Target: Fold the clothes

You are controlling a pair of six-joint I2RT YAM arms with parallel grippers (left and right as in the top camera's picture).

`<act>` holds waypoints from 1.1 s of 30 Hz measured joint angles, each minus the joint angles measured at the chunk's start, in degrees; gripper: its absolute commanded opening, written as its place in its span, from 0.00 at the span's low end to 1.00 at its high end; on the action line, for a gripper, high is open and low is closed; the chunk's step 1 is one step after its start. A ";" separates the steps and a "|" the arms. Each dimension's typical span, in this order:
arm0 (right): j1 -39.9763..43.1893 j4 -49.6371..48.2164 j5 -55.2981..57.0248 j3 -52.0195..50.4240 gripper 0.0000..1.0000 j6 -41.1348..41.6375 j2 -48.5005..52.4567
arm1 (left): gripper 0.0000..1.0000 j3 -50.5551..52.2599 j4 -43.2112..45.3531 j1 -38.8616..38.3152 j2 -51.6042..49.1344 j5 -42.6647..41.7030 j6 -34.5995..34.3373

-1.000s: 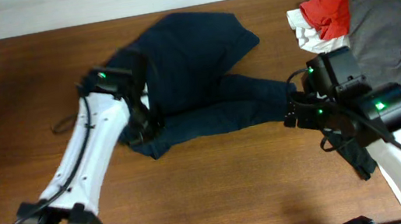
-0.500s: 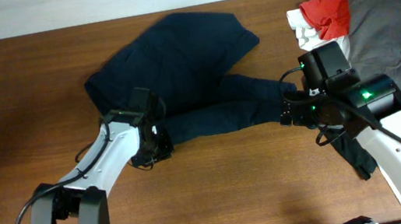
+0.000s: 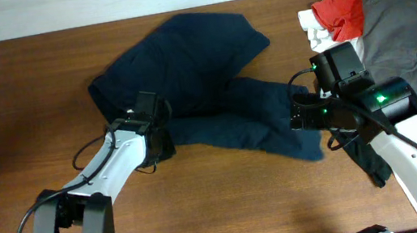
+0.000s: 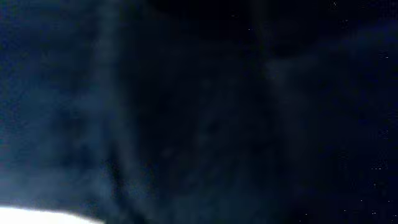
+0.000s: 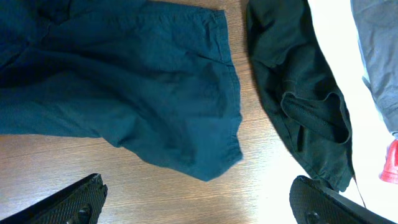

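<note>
And here are the navy shorts (image 3: 194,69), sprawled across the middle of the desk toward the back edge. One leg (image 5: 155,93) trails off toward the right edge and lies flat on the wood, with nothing lifting it. The right gripper (image 5: 196,190) hangs high above that leg's hem, its fingers (image 5: 78,199) spread wide with bare wood between them and holding nothing. My read is that it sits there because the hem is the natural corner to pinch for a fold back across the body. Over at the left end of the garment, the left gripper (image 3: 154,139) is right down at the cloth's edge, likely to pin or grab that side so the fabric doesn't slide. Its wrist view is nothing but dark blue weave, so I cannot tell whether it is apart or clamped. Just beside the loose leg, under the right arm, lies a black garment (image 5: 298,106), close enough to get caught up by accident. The red garment (image 3: 344,3), white garment (image 3: 315,34) and grey garment (image 3: 408,23) wait heaped in the back right corner, apart from the folding area.
</note>
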State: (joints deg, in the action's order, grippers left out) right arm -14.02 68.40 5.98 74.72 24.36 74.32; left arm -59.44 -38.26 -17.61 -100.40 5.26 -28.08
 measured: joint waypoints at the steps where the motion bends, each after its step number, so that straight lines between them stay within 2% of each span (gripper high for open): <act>1: 0.00 -0.09 -0.02 0.00 0.99 -0.11 0.00 | 0.37 0.00 0.66 0.00 0.00 0.37 0.00; 13: -0.02 -0.17 -0.48 0.00 0.99 -1.14 0.00 | 0.36 0.00 4.39 0.00 0.00 4.74 2.21; 15: -0.02 -0.20 -0.66 0.00 0.99 -1.29 0.00 | 0.33 0.09 6.47 0.00 0.00 5.16 3.74; 22: -0.02 -0.31 -0.94 0.00 0.99 -2.38 0.00 | 0.34 0.22 13.29 0.00 0.00 5.77 12.04; 23: -0.02 -0.33 -1.01 0.00 0.99 -2.51 0.00 | 0.39 0.22 13.66 0.00 0.00 5.77 13.07; 25: -0.02 -0.31 -1.09 0.00 0.99 -2.58 0.00 | 0.39 0.31 14.27 0.00 0.00 5.97 14.93; 26: 0.00 -0.33 -1.09 0.00 0.99 -2.56 0.00 | 0.37 0.44 14.69 0.00 0.00 6.12 15.32; 27: -0.02 -0.31 -1.09 0.00 0.99 -2.60 0.00 | 0.30 0.55 14.97 0.00 -0.04 6.21 15.69; 28: -0.02 -0.31 -1.09 0.00 0.99 -2.73 0.00 | 0.20 0.68 15.21 0.00 -0.28 6.25 16.20; 29: -0.02 -0.31 -1.09 0.00 0.99 -2.75 0.00 | 0.02 0.70 15.34 0.00 -0.59 6.32 16.35; 33: -0.02 0.63 -1.64 0.00 0.99 -2.95 0.00 | 0.00 0.76 15.26 0.00 -2.93 6.34 17.18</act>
State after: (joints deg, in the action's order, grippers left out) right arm -14.04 69.04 4.34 74.72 21.41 74.32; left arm -58.67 -23.00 -17.61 -103.33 11.60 -10.90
